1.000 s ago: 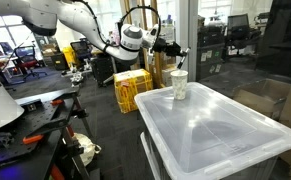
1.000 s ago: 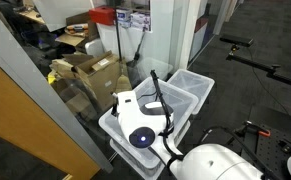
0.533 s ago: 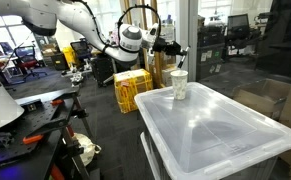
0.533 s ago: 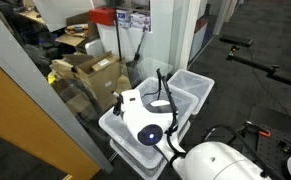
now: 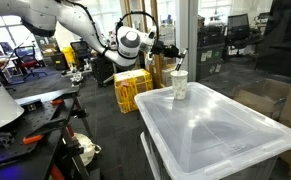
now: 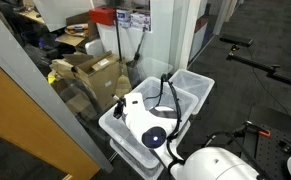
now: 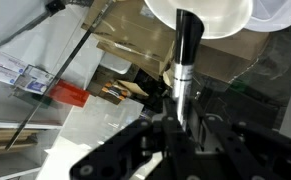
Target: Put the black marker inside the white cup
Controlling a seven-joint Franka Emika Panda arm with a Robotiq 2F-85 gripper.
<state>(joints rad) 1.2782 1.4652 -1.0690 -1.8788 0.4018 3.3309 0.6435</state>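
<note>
The white cup (image 5: 179, 85) stands upright at the far corner of a clear plastic bin lid (image 5: 215, 125). My gripper (image 5: 174, 51) hangs just above the cup and a little to its left. In the wrist view the gripper (image 7: 178, 120) is shut on the black marker (image 7: 187, 45), which has a black end and a grey barrel. The marker's black end points into the cup's round white opening (image 7: 199, 14) at the top of that view. The arm (image 6: 145, 120) hides the cup in an exterior view.
The clear bin sits on stacked white bins (image 6: 190, 85). A yellow crate (image 5: 133, 88) stands on the floor behind. Cardboard boxes (image 6: 85, 72) lie behind a glass pane. A workbench with tools (image 5: 35, 125) is to one side.
The wrist has turned and shifted slightly while the gripper stays over the cup with the marker held. The cup has not moved.
</note>
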